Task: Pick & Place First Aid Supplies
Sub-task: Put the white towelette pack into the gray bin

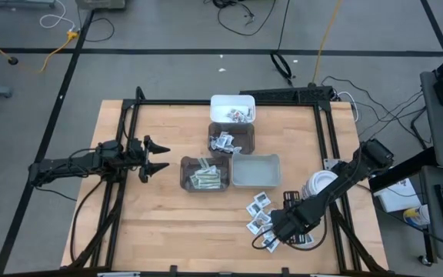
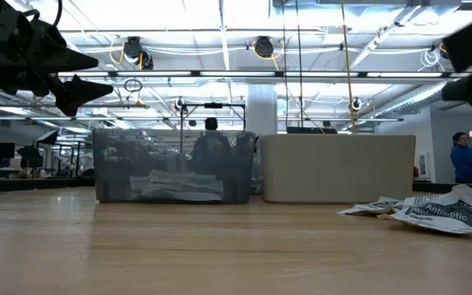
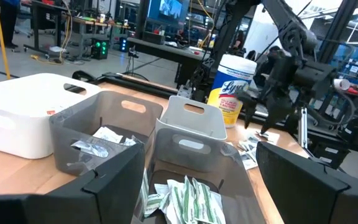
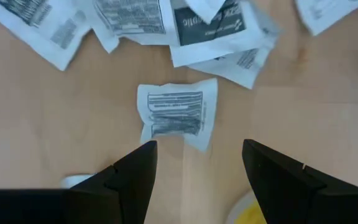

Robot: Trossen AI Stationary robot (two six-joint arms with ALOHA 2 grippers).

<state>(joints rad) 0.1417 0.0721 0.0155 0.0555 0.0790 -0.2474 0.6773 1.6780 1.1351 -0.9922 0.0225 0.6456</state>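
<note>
The first aid supplies that lie loose are small white packets with dark print [image 1: 260, 215], scattered on the wooden table near its front right; more fill the bins. My right gripper [image 1: 274, 235] hangs over this scatter, pointing down, fingers open. In the right wrist view its gripper [image 4: 199, 145] stands just above one square sachet [image 4: 178, 115], which lies flat on the wood; more packets [image 4: 210, 28] lie beyond. My left gripper [image 1: 164, 157] waits open at the table's left, pointing level at the bins.
Four bins stand mid-table: a white one [image 1: 232, 101] at the far side, a dark one [image 1: 241, 146] with sachets, a dark one [image 1: 187, 177] with green-printed strips, and a pale grey one [image 1: 256, 181]. A yellow canister with a white lid [image 1: 319, 185] stands right of the scatter.
</note>
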